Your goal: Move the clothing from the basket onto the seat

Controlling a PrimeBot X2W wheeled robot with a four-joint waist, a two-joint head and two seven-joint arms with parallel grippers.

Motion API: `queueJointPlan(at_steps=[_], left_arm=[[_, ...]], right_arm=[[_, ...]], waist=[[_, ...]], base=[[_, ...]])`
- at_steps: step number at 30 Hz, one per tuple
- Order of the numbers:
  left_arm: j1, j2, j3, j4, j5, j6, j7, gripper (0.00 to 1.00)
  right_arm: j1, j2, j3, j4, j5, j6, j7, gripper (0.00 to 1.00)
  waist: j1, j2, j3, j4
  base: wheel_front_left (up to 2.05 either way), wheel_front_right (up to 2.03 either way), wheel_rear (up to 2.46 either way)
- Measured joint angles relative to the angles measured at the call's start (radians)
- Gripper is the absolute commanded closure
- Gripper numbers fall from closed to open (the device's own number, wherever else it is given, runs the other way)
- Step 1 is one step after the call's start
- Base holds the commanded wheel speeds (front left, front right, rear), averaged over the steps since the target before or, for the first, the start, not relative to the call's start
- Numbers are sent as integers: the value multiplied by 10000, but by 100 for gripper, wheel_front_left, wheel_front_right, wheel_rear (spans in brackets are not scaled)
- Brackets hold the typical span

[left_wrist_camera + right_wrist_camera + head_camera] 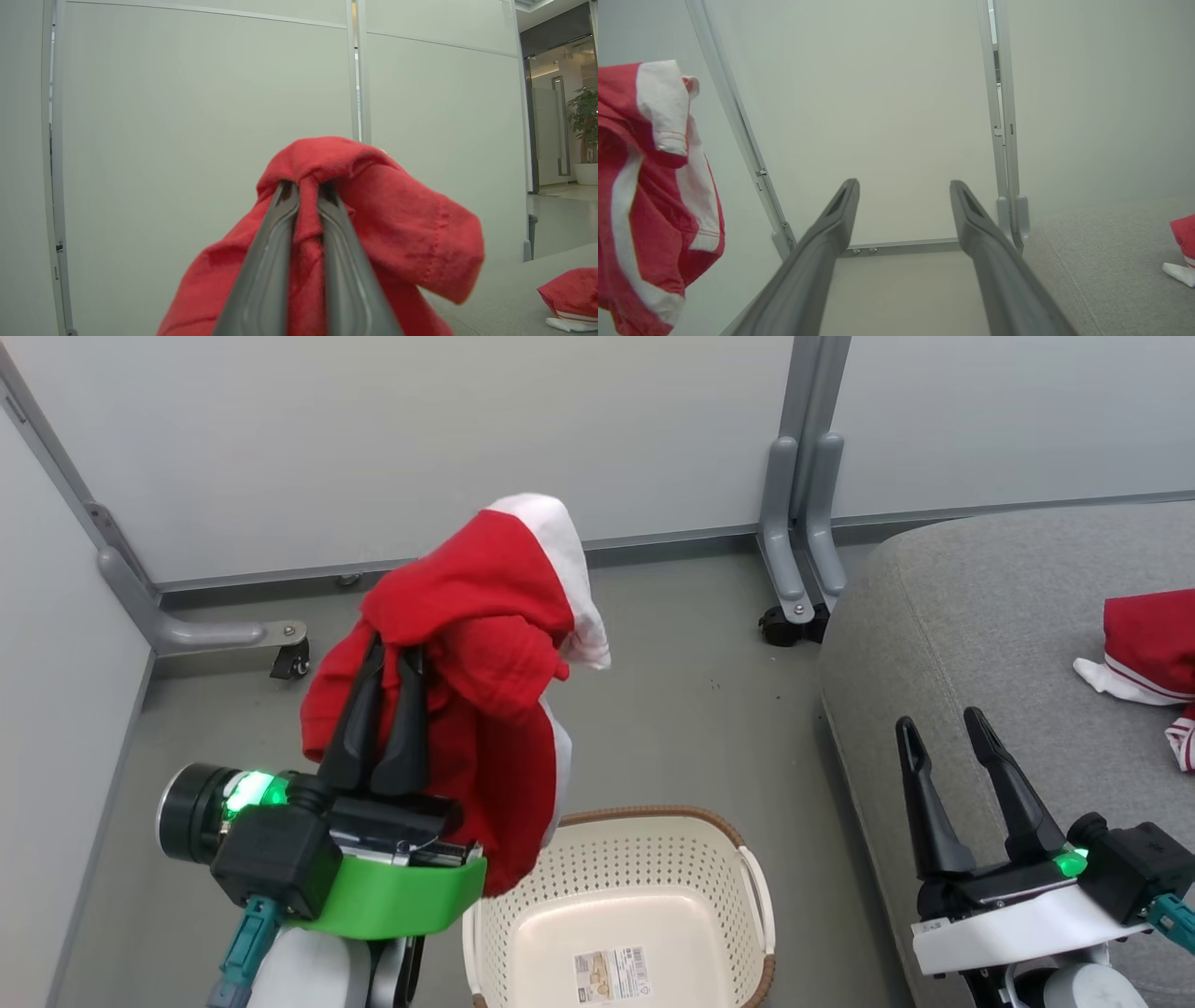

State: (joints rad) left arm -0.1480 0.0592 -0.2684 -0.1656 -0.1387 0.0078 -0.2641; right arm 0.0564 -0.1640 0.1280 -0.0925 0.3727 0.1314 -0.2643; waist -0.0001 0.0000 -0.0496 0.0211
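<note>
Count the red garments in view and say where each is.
2. One garment hangs from the shut left gripper, up beside the basket. The other garment lies on the seat, partly cut off at the frame edge. The basket's visible part holds none.

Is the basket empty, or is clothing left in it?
Empty, as far as it shows: the basket has a bare floor with only its label. One red garment hangs from the left hand.
</note>
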Motion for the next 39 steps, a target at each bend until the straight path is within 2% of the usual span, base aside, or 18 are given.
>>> queueJointPlan(at_steps=[5,9,13,18,33,39], left_arm=[[147,-73,27,-130,-38,-548,0,100],[197,-84,-360,-144,-368,-934,0,100],[195,-88,-612,-188,-508,-1103,0,100],[194,-88,-899,-63,-587,-1220,0,100],[240,-90,-800,-113,-679,-1298,0,100],[251,-90,-821,-146,-669,-1308,0,100]], right_arm=[[0,4,-2,-8,-2,0,0,0],[23,6,8,-8,-13,0,0,0],[33,12,19,4,-42,0,0,0],[35,19,79,33,-42,0,0,0],[52,-161,288,42,-58,0,0,0],[-51,-1133,1883,-393,445,-6,0,0]], waist=[[0,0,-12,-4],[0,0,-16,11],[0,0,-28,18],[0,0,-66,13],[0,0,-100,-103],[0,0,-17,-161]], base=[[0,0,0],[0,0,0],[0,0,0],[0,0,0],[0,0,0],[0,0,0]])
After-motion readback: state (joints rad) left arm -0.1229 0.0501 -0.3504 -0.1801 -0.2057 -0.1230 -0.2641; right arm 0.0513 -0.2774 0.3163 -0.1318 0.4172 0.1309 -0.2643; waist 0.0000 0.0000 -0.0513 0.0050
